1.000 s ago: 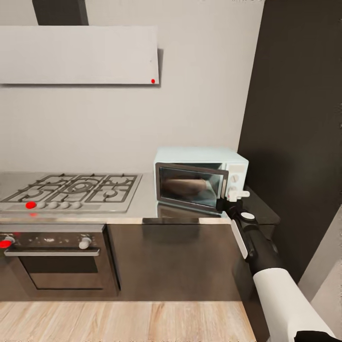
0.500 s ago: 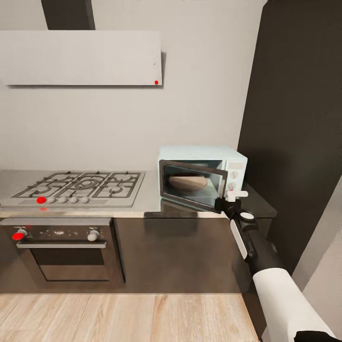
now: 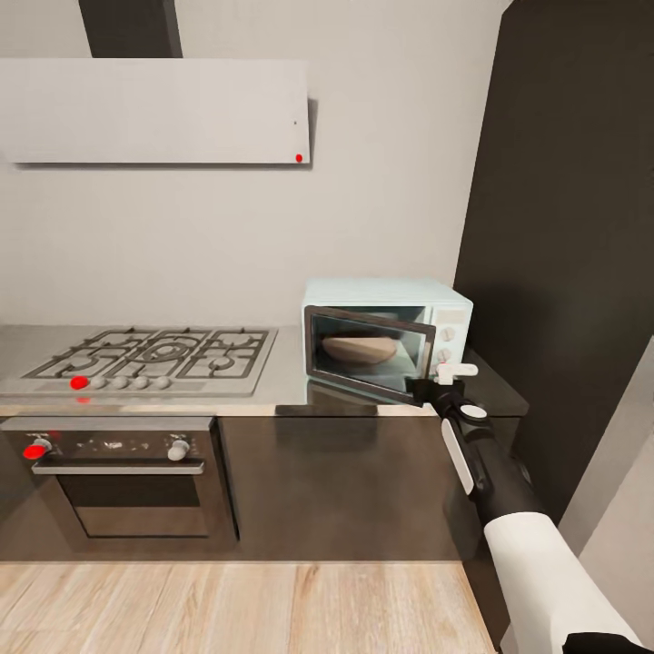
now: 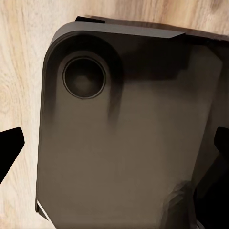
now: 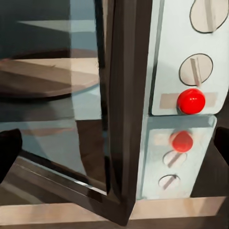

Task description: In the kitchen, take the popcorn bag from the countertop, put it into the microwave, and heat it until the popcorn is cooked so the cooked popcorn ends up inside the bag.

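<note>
The popcorn bag (image 3: 360, 349) sits inside the microwave (image 3: 389, 338), door ajar. The right gripper (image 3: 427, 389) hovers at the door's free edge, jaws wide. Push off-centre and the door may bounce back, leaving the microwave unable to start.

- Since a second ago, whole head view shifted: camera moved, hob (image 3: 154, 356) and oven (image 3: 118, 481) now further right in frame.
- Popcorn bag (image 3: 360, 349) now plain through microwave (image 3: 389, 338) door glass.
- Right gripper (image 3: 434, 389) nudged slightly nearer door's edge.
</note>
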Available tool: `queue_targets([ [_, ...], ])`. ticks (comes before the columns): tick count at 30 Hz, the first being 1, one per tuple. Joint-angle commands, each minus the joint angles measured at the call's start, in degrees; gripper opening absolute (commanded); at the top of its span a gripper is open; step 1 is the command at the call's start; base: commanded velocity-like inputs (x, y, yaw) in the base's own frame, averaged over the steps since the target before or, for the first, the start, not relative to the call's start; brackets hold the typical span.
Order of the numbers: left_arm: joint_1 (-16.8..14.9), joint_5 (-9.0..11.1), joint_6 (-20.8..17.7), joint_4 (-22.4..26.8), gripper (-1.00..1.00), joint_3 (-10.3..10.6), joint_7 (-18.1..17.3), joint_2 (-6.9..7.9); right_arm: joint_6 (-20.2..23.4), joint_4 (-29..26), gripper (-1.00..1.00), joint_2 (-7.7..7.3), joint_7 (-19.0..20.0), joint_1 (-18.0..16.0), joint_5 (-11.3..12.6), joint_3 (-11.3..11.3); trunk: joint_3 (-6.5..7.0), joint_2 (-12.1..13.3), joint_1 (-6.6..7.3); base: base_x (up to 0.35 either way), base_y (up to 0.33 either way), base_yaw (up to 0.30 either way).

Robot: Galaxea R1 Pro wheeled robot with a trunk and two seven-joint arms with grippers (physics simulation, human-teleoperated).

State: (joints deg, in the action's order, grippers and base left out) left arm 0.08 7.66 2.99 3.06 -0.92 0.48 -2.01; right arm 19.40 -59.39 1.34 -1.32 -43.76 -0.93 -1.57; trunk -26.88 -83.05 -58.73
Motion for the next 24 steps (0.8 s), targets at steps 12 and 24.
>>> queue_targets([
  [12, -0.01, 0.17, 0.15, 0.02, 1.00, -0.05, 0.05, -0.01, 4.05, 6.49, 1.00, -4.41, 0.07, -0.04, -2.69, -0.47, -0.05, -0.03, 0.00, 0.000, 0.000, 0.000],
  [24, -0.01, 0.16, 0.16, 0.10, 1.00, 0.04, 0.05, -0.01, 3.99, 2.76, 1.00, -5.73, -0.35, -0.01, -3.02, -5.01, -0.05, -0.03, 0.00, 0.000, 0.000, 0.000],
])
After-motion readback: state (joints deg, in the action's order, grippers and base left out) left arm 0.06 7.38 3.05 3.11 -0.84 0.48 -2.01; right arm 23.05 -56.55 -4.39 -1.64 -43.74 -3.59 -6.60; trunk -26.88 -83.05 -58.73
